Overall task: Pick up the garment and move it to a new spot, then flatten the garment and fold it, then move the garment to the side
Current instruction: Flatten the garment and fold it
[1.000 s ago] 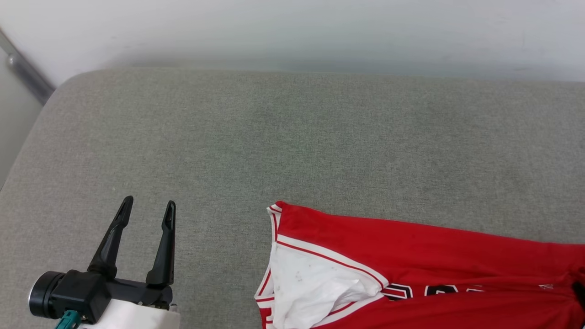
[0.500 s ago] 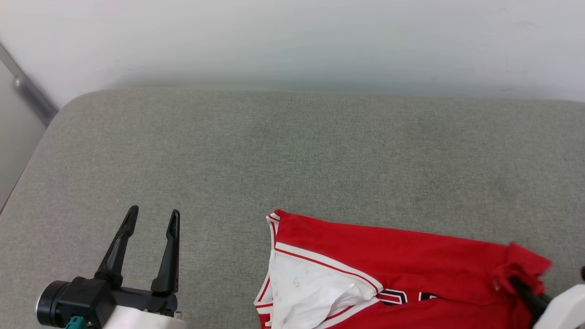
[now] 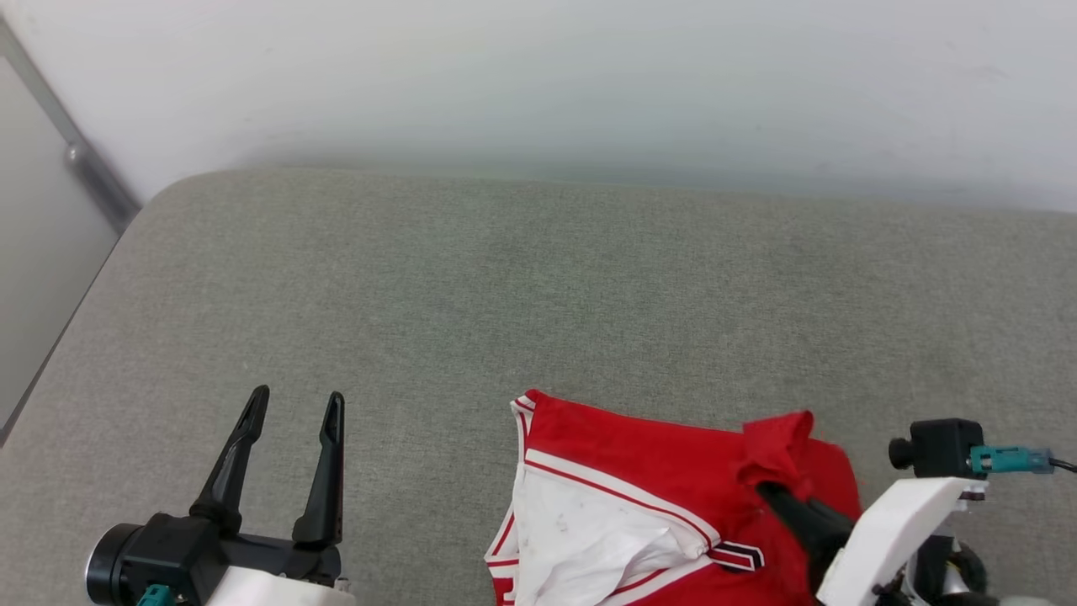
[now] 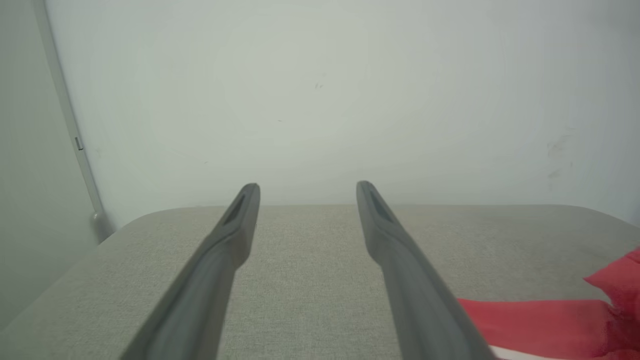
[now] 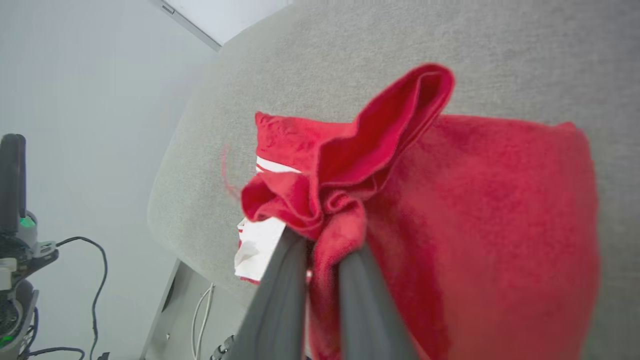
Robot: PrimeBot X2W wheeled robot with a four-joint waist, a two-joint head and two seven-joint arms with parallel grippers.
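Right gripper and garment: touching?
Touching. The right wrist view shows the right gripper with its fingers pinched shut on a bunched red fold of the garment, with no gap between them.

The grey fabric cushion bears the red-and-white garment at its near edge, one corner bunched upward.

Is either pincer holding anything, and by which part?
The right pincer grips the red jersey shirt by a bunched red edge; left pincer holds nothing.

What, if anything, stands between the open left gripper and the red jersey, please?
Nothing visible does: grey cushion lies between the left gripper and the jersey, whose bunched edge the right gripper is shut on.
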